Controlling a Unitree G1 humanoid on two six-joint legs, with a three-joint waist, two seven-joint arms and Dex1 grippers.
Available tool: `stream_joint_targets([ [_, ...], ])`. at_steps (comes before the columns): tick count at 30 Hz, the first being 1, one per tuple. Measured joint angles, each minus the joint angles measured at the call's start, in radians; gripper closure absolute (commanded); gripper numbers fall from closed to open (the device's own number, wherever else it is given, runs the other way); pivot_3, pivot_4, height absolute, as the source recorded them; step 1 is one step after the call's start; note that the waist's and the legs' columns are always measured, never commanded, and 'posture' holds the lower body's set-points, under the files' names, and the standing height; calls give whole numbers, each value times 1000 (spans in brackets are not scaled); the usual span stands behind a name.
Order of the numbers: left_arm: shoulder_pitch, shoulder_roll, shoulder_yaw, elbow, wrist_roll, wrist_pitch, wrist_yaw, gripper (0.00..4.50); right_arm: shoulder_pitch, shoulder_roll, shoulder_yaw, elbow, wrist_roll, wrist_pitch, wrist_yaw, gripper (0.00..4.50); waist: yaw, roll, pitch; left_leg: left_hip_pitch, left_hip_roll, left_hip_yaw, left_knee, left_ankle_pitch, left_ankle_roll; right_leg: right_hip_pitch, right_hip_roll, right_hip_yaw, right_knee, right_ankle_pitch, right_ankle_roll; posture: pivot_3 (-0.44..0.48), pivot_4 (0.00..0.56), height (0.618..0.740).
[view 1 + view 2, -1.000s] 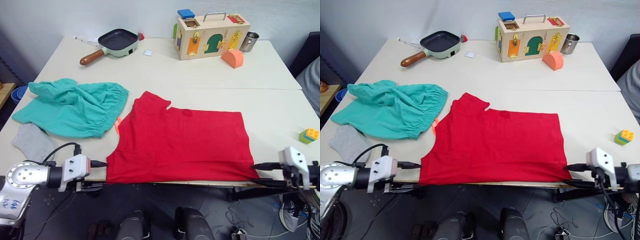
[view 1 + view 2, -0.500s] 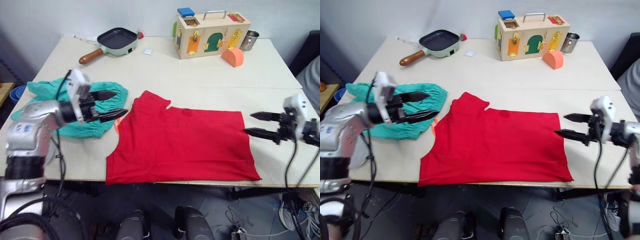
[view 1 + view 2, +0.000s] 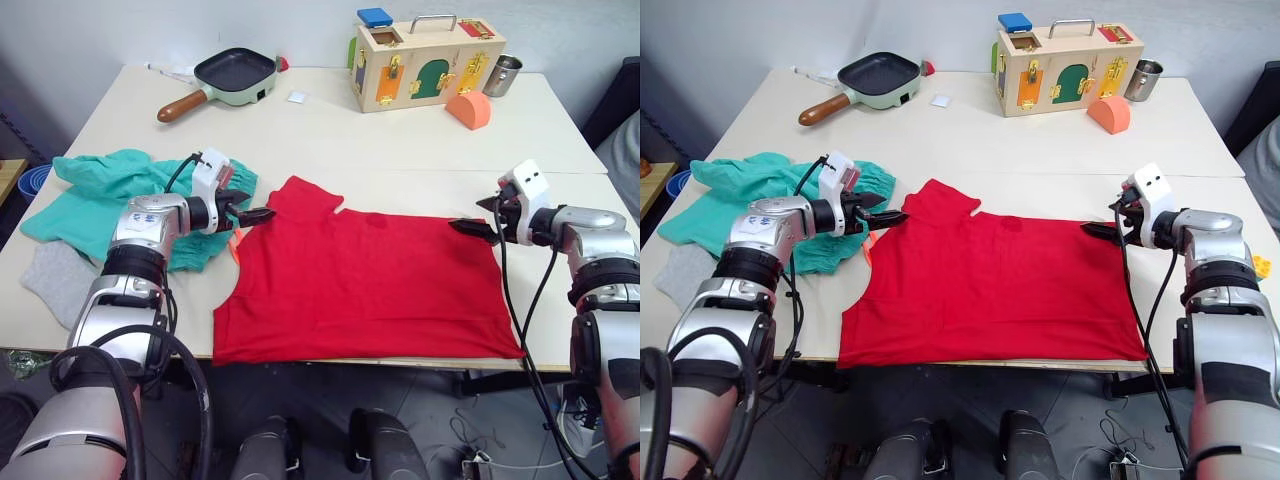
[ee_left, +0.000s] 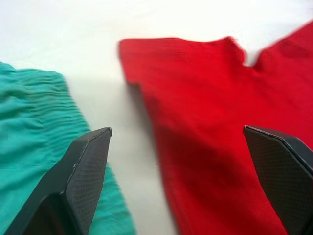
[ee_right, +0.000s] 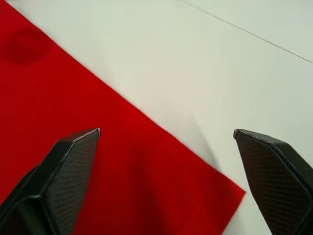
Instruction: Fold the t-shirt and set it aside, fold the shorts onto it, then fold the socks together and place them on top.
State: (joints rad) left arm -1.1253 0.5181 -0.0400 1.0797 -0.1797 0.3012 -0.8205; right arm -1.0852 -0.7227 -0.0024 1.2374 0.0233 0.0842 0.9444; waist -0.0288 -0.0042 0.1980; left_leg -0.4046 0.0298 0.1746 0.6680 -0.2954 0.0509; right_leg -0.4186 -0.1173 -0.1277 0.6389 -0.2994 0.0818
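Your t-shirt (image 3: 365, 280) is lying flat on the table (image 3: 420, 150), spread out with its near hem right along the front edge and one sleeve poking up toward the far side. Your left gripper (image 3: 254, 213) sits at the shirt's left side, just beside that sleeve. In the left wrist view both fingers (image 4: 80, 181) are spread wide, one over the gap next to the teal cloth and the other over red fabric, with nothing pinched between them.

Your right gripper (image 3: 468, 224) is over at the shirt's far right corner. Its wrist camera shows the jaws wide apart too, with the red corner and bare tabletop between the fingertips (image 5: 63, 171), so it's got hold of nothing.

The shorts (image 3: 115, 200) are bunched up to the left of the shirt, touching or very nearly touching its edge, and your left arm reaches across them. A bit of orange drawstring peeks out between the two garments. You've got grey socks (image 3: 52, 282) near the front left edge of the table, partly tucked under the shorts.

Well away at the far side you've got a frying pan (image 3: 232, 76), a wooden latch box (image 3: 425, 58) with a blue block on top, a metal cup (image 3: 503, 75) and an orange block (image 3: 470, 111).
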Motion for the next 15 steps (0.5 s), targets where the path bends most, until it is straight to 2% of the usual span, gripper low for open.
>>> stream_joint_targets([
  [5, -39, -43, 32, 120, 31, -41, 33, 0, -7, 13, 0, 36, -42, 24, -75, 25, -3, 0, 0, 0, 0, 0, -1, 0, 0, -1, 1, -2, 0, 0, 0, 0, 150, 740],
  [10, -49, -64, 49, 154, 49, -53, 25, 0, -29, 14, -3, 48, -54, 75, -63, 25, -4, 0, 0, 0, 0, 0, -1, 0, 0, -1, 1, -2, 0, 0, 0, 0, 150, 740],
  [14, -50, -79, 64, 161, 66, -52, 26, 0, -30, 14, -8, 48, -52, 94, -53, 907, -5, 0, 0, 0, 0, 1, -1, 0, 0, -1, 1, -2, 1, 0, 0, 0, 150, 740],
  [15, -56, -84, 71, 169, 66, -50, 32, 179, -30, 14, -12, 49, -52, 96, -53, 1294, -5, 0, 0, 0, 0, 0, 0, 0, 0, -1, 1, -2, 1, 0, 0, 0, 150, 740],
])
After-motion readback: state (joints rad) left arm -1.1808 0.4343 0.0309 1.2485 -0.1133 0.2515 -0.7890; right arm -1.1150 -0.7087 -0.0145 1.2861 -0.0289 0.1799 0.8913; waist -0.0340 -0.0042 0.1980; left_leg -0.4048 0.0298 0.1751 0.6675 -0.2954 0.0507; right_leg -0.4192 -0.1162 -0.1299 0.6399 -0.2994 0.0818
